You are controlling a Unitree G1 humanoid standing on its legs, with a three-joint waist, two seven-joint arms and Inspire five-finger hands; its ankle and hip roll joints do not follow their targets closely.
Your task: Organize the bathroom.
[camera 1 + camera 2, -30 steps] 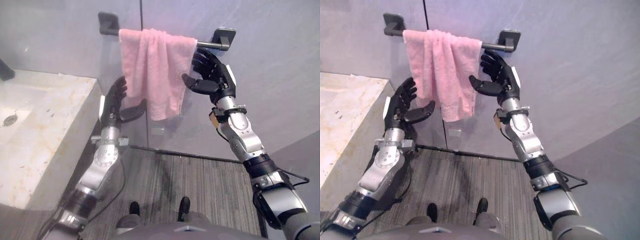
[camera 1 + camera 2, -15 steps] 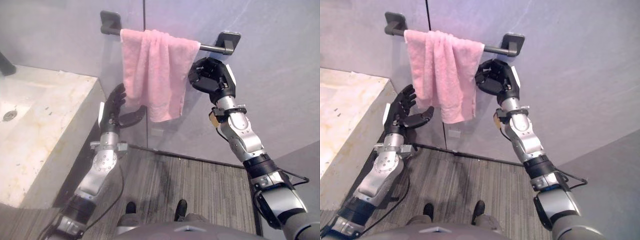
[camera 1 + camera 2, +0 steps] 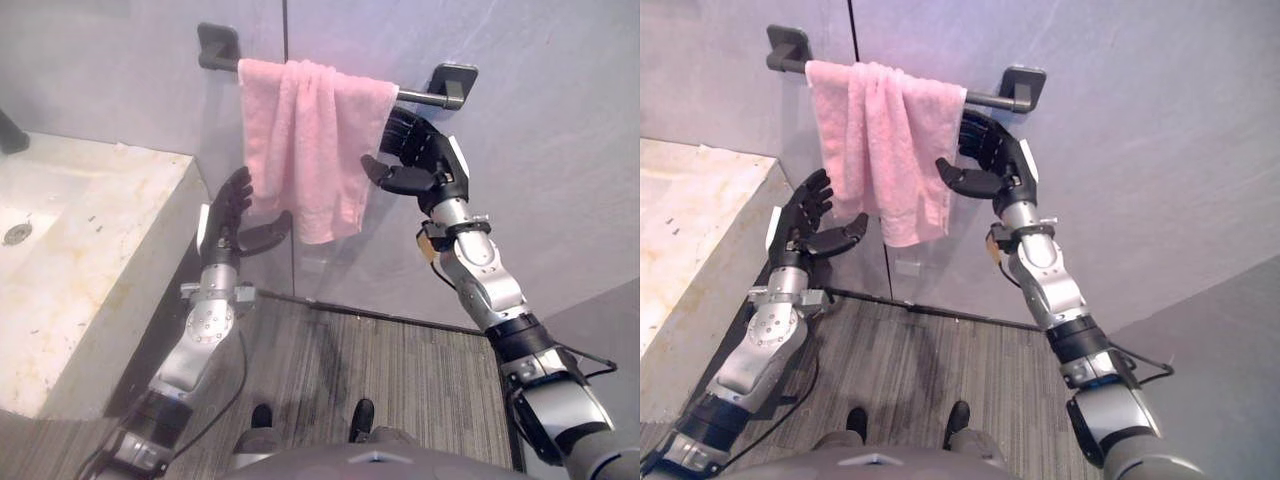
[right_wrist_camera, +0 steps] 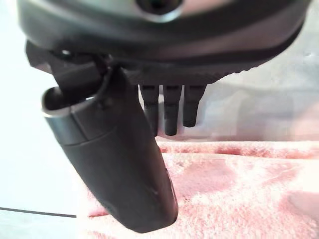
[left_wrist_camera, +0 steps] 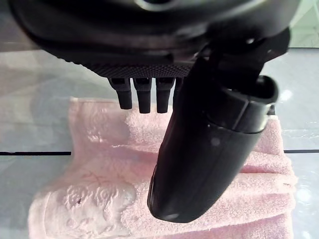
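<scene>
The pink terry towel (image 3: 312,150) is hanging bunched and uneven over a dark metal wall rail (image 3: 420,95), draped across the rail's left and middle stretch in the left eye view. It is looking soft, light and limp, so it will likely sag and fold wherever it is lifted; the two hanging side edges are probably the best places to pinch it. The left hand (image 3: 232,212) is hovering just beside the towel's lower left edge, fingers straight and thumb spread, holding nothing. The right hand (image 3: 415,158) is opening just beside the right edge, below the rail's right bracket (image 3: 452,80), fingers loosely bent and thumb reaching toward the cloth, also empty.

In the right eye view, a pale stone counter (image 3: 685,230) is sitting close on the left, crowding that arm's room; the grey wall (image 3: 1160,150) is directly behind the towel.

In the left wrist view, the straight fingers (image 5: 142,97) are pointing at the towel's embossed lower part, apart from it.

In the right wrist view, the fingers (image 4: 170,112) and thumb are standing spread above the towel's edge, not gripping.
</scene>
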